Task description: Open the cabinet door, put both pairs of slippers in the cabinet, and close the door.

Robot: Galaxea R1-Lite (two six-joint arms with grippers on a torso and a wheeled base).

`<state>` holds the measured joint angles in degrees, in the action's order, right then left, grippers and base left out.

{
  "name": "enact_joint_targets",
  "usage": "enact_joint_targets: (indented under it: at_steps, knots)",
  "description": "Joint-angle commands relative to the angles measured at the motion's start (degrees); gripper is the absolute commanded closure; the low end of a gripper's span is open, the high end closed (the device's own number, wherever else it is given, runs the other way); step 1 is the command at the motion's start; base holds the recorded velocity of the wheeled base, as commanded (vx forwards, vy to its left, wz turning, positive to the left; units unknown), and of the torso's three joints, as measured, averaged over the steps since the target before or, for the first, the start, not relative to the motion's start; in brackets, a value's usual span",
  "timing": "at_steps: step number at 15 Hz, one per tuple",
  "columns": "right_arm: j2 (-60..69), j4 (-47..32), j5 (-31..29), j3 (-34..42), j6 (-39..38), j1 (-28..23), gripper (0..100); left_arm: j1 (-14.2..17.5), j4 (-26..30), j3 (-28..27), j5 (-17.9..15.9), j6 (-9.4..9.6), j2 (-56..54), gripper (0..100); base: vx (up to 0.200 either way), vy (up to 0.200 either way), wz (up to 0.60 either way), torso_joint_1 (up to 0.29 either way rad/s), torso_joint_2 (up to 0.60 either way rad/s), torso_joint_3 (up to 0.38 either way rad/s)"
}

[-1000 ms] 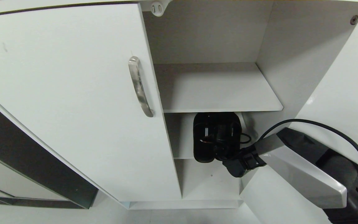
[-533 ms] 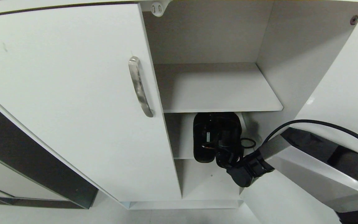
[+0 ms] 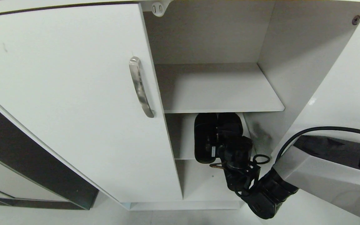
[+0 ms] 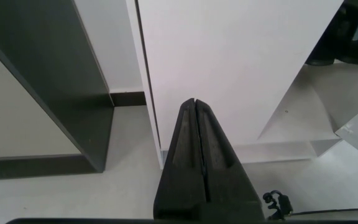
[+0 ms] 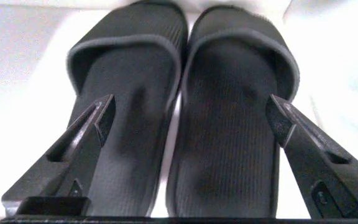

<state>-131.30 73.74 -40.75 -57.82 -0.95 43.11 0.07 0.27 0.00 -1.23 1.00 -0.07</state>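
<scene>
Home-like: white shoe cabinet [image 3: 217, 87], slippers [image 3: 216, 134]

A pair of black slippers [image 3: 211, 131] lies side by side, touching, on the middle shelf [image 3: 184, 153] of the cabinet [image 3: 217, 90] at four o'clock, toes seemingly inward. The door [image 3: 352, 87] stands open at three o'clock.

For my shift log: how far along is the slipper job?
Done: the door stands open, and a black pair of slippers sits on the middle shelf. In hand: nothing; the right gripper hangs open before them. Left: the second pair, then shutting the door.
</scene>
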Motion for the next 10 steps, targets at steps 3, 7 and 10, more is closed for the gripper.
enact_joint_targets:
  at_steps: [3, 7, 10]
  knots:
    - [1.14, 1.93, -0.03, 2.45, -0.02, 1.72, 0, 0.01, 0.0, 0.0, 0.0, -0.03, 0.07, 100, -0.2, 0.0, 0.0, 0.004, 0.0, -0.001]
    - [1.14, 2.02, -0.03, 2.62, -0.02, 1.72, 0, 0.01, 0.0, 0.0, 0.0, -0.03, 0.07, 100, -0.2, 0.0, 0.0, -0.001, 0.0, 0.0]
    - [1.23, 2.37, -0.03, 2.71, -0.02, 1.72, 0, 0.01, 0.0, 0.0, 0.0, -0.12, 0.07, 100, -0.067, 0.0, 0.0, 0.001, 0.0, 0.002]
